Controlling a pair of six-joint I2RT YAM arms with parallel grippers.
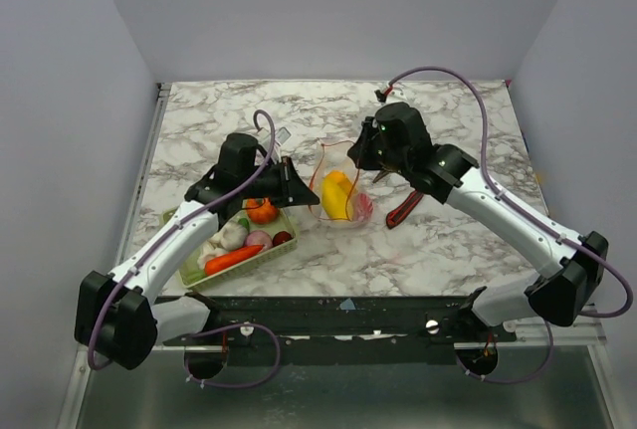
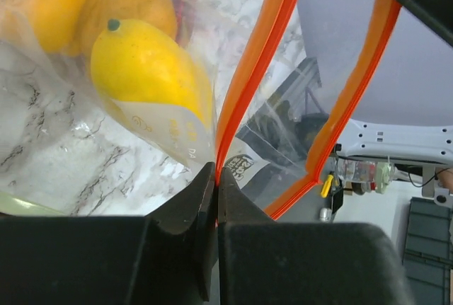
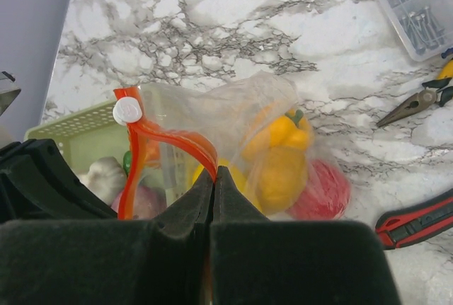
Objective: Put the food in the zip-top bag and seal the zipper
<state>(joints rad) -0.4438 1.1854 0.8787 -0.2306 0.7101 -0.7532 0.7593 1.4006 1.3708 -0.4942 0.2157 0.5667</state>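
Bag (image 1: 338, 195), clear plastic, standing slumped near the middle of the table (image 1: 448, 250), mouth upward and gaping. Contents: yellow pieces (image 3: 279, 170) and one red piece (image 3: 322, 192), resting in the bottom. Left pincer (image 1: 307, 196), closed, clamps the bag's rim at its 9 o'clock side. Right pincer (image 1: 373, 165), closed, clamps the rim at about 1 o'clock. The two grips on opposite sides probably serve to keep the floppy mouth spread and upright. Basket (image 1: 184, 265), pale green, at the bag's 8 o'clock, holds a carrot (image 1: 231, 260) and a pumpkin (image 1: 262, 212) among other pieces, so filling looks unfinished and sealing not yet due. Left wrist view alone shows the two runs of the orange zipper strip (image 2: 255, 57) standing well apart. Right wrist view alone shows the white slider (image 3: 127, 111) parked at one end of the strip, plus pliers (image 3: 414, 103) and a clear parts box (image 3: 417, 8) at 2 o'clock. Knife (image 1: 403, 210), red and black, lies at the bag's 3 o'clock.
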